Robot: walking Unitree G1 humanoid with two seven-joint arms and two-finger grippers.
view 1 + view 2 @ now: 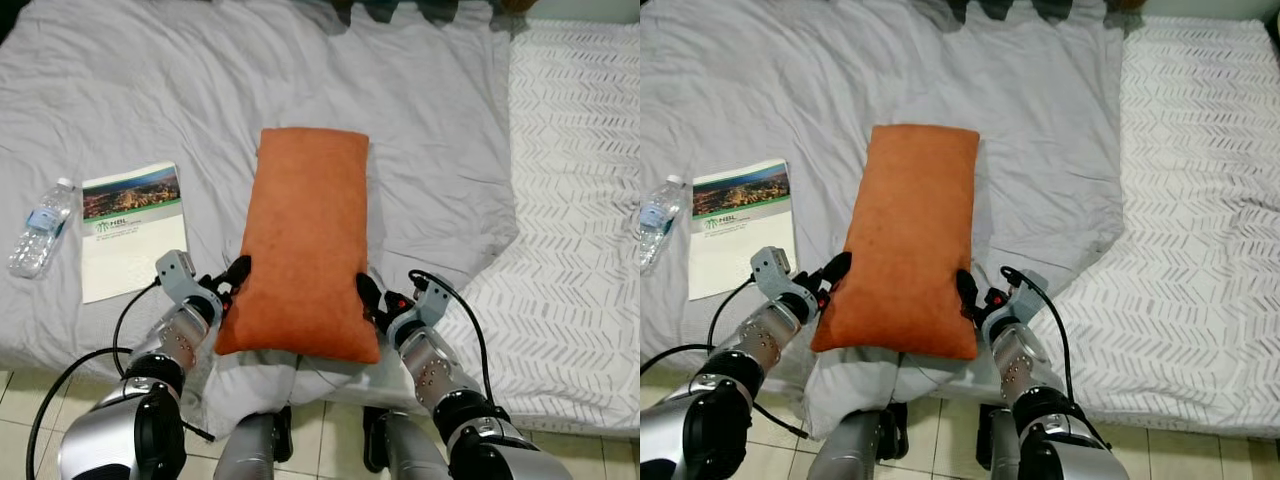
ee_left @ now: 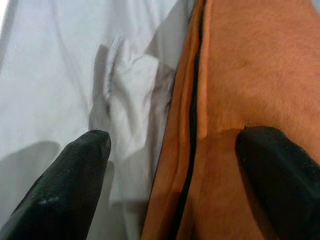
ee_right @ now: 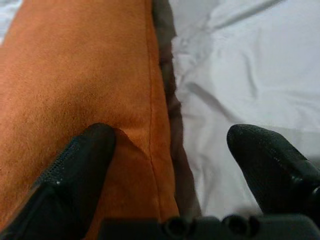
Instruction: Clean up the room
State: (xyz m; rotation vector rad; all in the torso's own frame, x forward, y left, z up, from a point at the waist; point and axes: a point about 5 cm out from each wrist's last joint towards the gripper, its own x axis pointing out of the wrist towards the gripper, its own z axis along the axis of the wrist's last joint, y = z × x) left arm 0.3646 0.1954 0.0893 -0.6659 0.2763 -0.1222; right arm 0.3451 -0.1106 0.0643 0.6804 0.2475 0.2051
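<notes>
Orange pillow [image 1: 308,240] between both grippers on bed [image 1: 120,90]

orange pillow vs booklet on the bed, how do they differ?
The orange pillow is thick, soft and plain; the booklet is thin, flat and printed, with a photo and green band across the top. The pillow is the larger. The pillow sits between the left end effector and the right end effector, each with a finger against a long edge; the booklet lies untouched. Both are rectangular and rest on the grey sheet.

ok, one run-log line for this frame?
orange pillow on bed | left gripper open, straddling its edge | right gripper same, opposite edge | not lifted
</notes>
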